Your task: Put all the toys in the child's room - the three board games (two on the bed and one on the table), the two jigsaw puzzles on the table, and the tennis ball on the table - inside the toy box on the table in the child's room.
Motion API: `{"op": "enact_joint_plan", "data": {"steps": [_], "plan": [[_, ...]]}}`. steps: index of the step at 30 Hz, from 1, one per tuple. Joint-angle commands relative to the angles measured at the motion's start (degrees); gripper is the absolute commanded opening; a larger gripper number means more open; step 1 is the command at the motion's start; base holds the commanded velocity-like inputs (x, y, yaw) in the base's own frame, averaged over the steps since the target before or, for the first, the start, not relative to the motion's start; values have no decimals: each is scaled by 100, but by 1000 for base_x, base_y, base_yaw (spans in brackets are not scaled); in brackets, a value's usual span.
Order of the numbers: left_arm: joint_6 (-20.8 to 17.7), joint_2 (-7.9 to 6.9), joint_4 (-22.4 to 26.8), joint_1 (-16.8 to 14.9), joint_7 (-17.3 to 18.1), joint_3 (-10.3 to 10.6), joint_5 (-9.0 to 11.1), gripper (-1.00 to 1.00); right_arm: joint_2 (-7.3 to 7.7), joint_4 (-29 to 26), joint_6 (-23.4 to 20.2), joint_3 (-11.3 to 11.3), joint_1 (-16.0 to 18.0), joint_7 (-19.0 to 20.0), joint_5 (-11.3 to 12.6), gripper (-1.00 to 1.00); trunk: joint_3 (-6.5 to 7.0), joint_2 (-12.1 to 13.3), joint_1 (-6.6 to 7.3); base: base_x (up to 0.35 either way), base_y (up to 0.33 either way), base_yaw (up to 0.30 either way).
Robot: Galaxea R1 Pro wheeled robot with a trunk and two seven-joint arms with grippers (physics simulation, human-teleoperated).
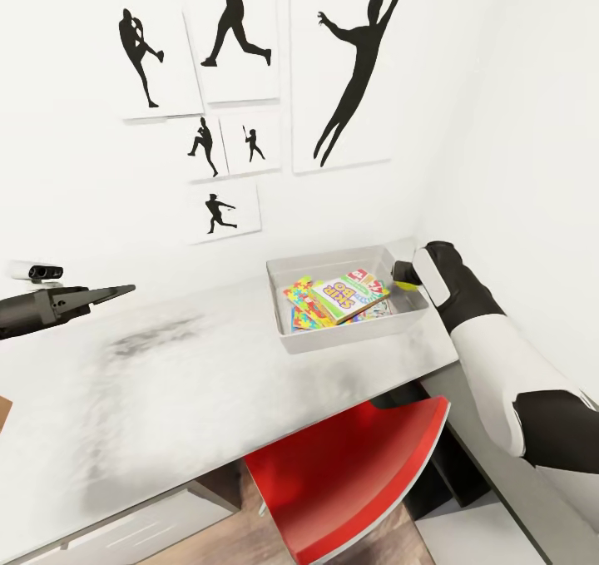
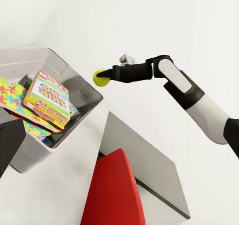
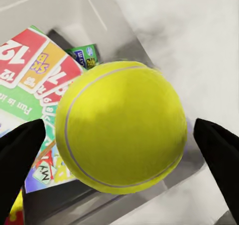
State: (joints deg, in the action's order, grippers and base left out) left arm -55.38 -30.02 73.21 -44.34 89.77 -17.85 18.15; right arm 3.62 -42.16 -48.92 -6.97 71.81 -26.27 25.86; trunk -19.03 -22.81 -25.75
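The yellow tennis ball (image 3: pixel 122 133) sits between the black fingers (image 3: pixel 20 155) of my right gripper (image 1: pixel 404 272), which is open around it. In the head view the ball (image 1: pixel 407 280) hangs just above the right end of the light-grey toy box (image 1: pixel 287 340) on the table (image 1: pixel 166 374). Seen from the left wrist, the ball (image 2: pixel 101 77) is at the gripper's tip, above the box wall (image 2: pixel 82 113). Inside lie a white-red-yellow board game (image 1: pixel 349 292) (image 2: pixel 47 98) on top and the multicoloured jigsaw puzzles (image 1: pixel 301 305) (image 2: pixel 11 96) under it. My left gripper (image 1: pixel 116 290) hovers open over the table's left side.
A red chair (image 1: pixel 349 473) (image 2: pixel 112 195) is tucked under the table's front edge. A lower dark grey-topped cabinet (image 2: pixel 144 158) stands to the right of the table. White walls close in behind and to the right, with black baseball-player pictures (image 1: pixel 349 74) above the table.
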Motion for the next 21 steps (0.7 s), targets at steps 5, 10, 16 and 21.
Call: {"op": "enact_joint_plan", "data": {"steps": [5,10,16,21], "plan": [[-61,-1,1,-4,23,1,-4,100,7,20,-6,-33,8,-54,58,100,-10,-11,-3,0,0,0],[-61,-2,1,-4,23,1,-4,100,10,28,-4,-33,9,-54,60,100,-10,-11,-3,0,0,0],[-61,0,1,-4,23,1,-4,100,12,32,-9,-33,9,-52,63,100,-10,-11,-3,0,0,0],[-61,-3,1,-4,23,1,-4,100,18,15,-19,-23,1,-40,53,100,-10,-11,-3,0,0,0]]}}
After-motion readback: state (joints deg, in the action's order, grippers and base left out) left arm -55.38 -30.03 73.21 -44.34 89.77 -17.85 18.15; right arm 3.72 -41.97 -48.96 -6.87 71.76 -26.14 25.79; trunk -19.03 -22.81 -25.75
